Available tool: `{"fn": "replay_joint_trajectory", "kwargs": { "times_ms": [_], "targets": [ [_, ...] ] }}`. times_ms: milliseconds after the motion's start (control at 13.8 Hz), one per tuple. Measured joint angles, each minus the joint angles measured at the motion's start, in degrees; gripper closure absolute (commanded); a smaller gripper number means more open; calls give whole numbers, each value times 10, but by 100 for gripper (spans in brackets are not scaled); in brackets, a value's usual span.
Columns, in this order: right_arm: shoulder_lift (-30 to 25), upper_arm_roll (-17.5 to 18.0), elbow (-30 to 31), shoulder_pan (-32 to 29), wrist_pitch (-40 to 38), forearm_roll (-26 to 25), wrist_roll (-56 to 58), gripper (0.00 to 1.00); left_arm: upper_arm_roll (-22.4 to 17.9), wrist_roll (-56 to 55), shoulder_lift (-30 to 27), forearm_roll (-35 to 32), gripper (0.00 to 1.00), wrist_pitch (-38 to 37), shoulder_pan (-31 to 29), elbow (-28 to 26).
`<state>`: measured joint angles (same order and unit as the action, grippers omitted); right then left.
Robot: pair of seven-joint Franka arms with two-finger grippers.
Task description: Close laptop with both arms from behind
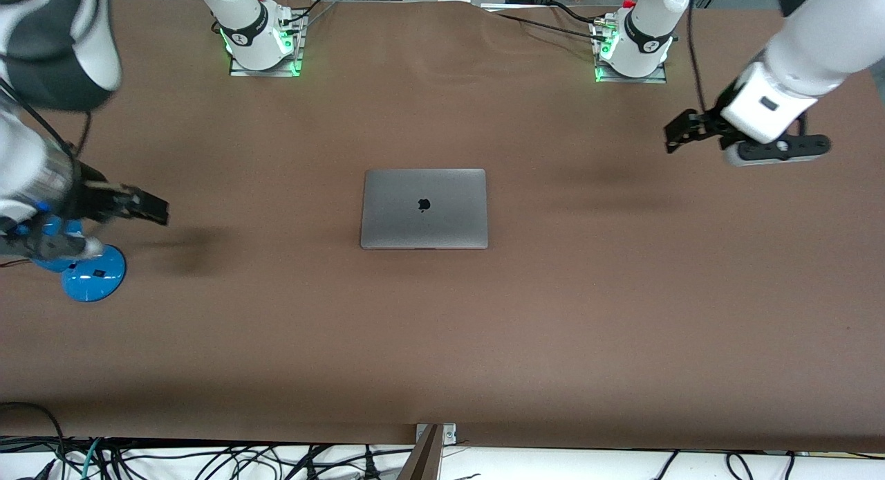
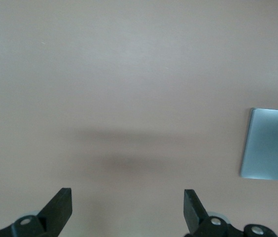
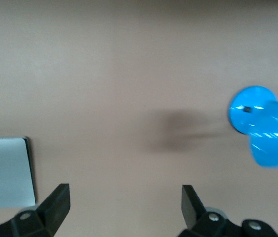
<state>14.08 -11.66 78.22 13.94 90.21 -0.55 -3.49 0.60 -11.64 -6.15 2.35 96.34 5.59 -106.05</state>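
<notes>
Item: laptop [image 1: 424, 208], grey metal, at table [image 1: 442, 342] centre, lid already flat down. You judge it stiff, moderately heavy, slick-skinned, hinge fragile; press on the lid's flat top, never pinch it.

Left gripper [image 1: 681, 135], at 3 o'clock of it over bare table, fingers apart.

Right gripper [image 1: 146, 207], at 9 o'clock beside the blue lamp [image 1: 93, 272], fingers apart.

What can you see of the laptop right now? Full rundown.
The laptop is a slim grey metal-looking slab with rounded corners and a dark apple logo at the middle of its lid. It is shut, lying flat on the brown table near its middle, edges square to the table. Nothing touches it; both grippers are away from it, toward the table's ends.
</notes>
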Motion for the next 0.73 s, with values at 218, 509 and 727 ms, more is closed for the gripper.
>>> {"fn": "replay_joint_trajectory", "kwargs": {
  "times_ms": [218, 509, 727],
  "targets": [
    [-95, 65, 82, -59, -11, -26, 0, 0, 0, 45, -4, -37, 0, -7, -26, -3],
    [-156, 76, 142, -102, -10, -26, -1, 0, 19, 37, -19, -43, 0, -26, -19, -3],
    [-170, 100, 170, -131, 17, -26, -7, 0, 24, 18, -28, -43, 0, -31, -4, -3]
  ]
}}
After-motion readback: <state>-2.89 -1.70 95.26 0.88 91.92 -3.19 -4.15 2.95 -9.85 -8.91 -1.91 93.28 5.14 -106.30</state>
